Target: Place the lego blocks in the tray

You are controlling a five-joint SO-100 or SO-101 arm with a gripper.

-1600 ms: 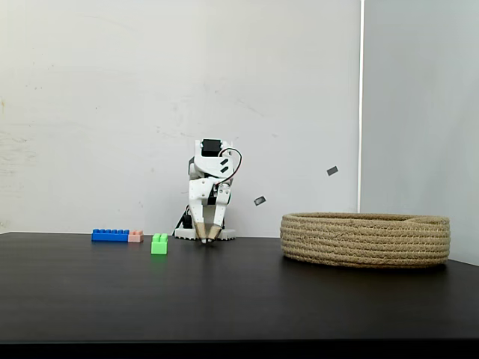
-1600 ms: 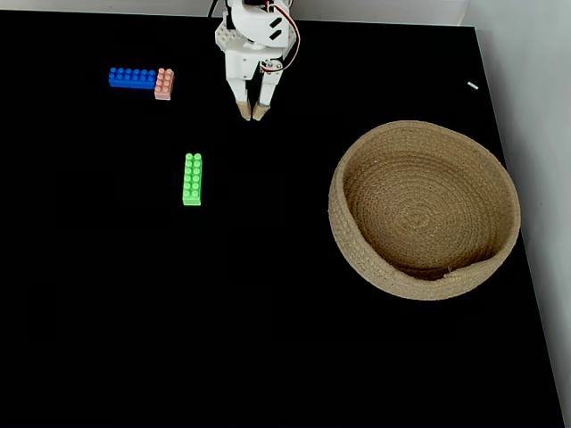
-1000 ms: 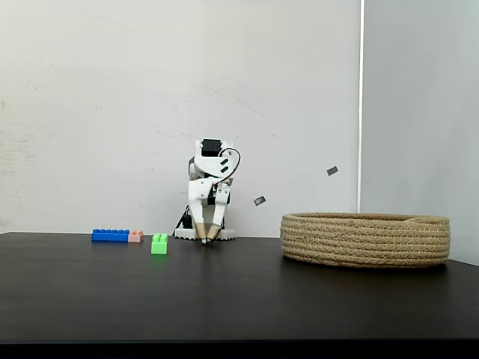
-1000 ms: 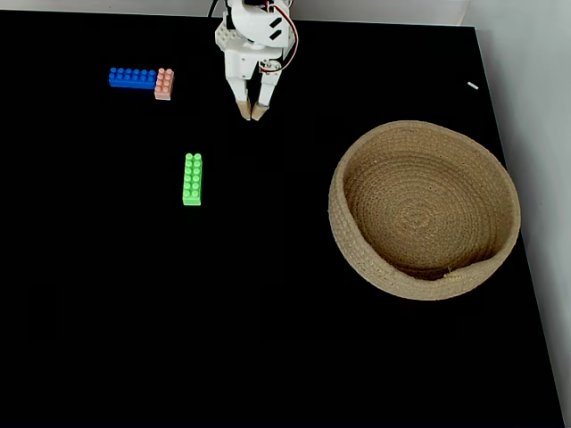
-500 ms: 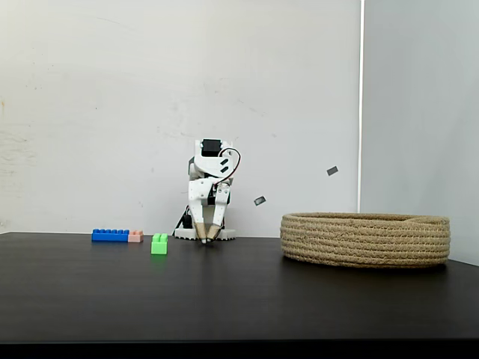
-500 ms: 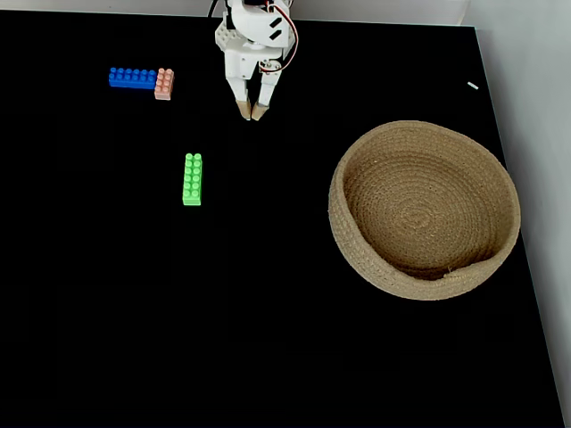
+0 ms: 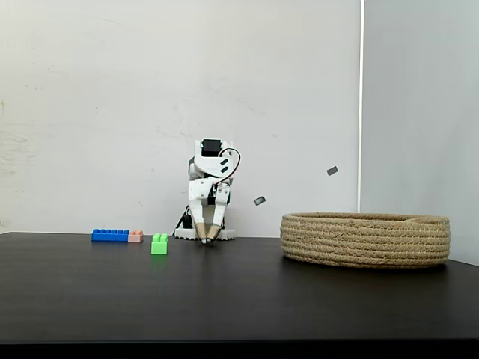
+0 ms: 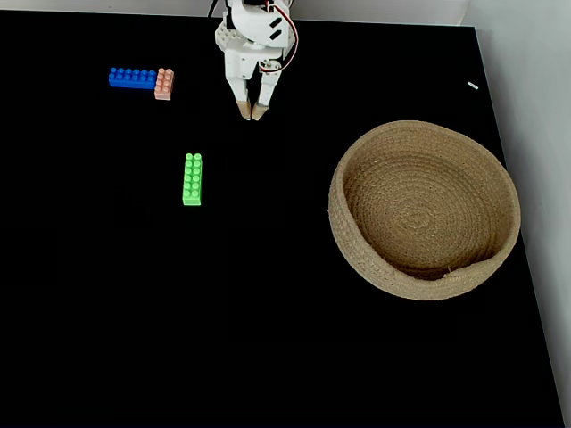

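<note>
A long blue lego block (image 8: 132, 78) lies at the table's far left with a tiny pink block (image 8: 164, 84) touching its right end; both also show in a fixed view from the side, blue (image 7: 110, 235) and pink (image 7: 135, 236). A green block (image 8: 192, 179) lies alone nearer the front, its end toward the side camera (image 7: 159, 244). The tray (image 8: 357, 152), a round coiled rope basket (image 7: 365, 239), sits on the right and holds nothing. My gripper (image 8: 251, 114) points down at the back of the table (image 7: 207, 239), folded close to the arm's base, shut on nothing, right of the blue and pink blocks.
The table top (image 8: 268, 339) is black, with a white wall (image 7: 112, 112) behind it. Its right edge (image 8: 533, 294) runs just past the tray. Two small grey tape bits (image 7: 332, 170) stick to the wall.
</note>
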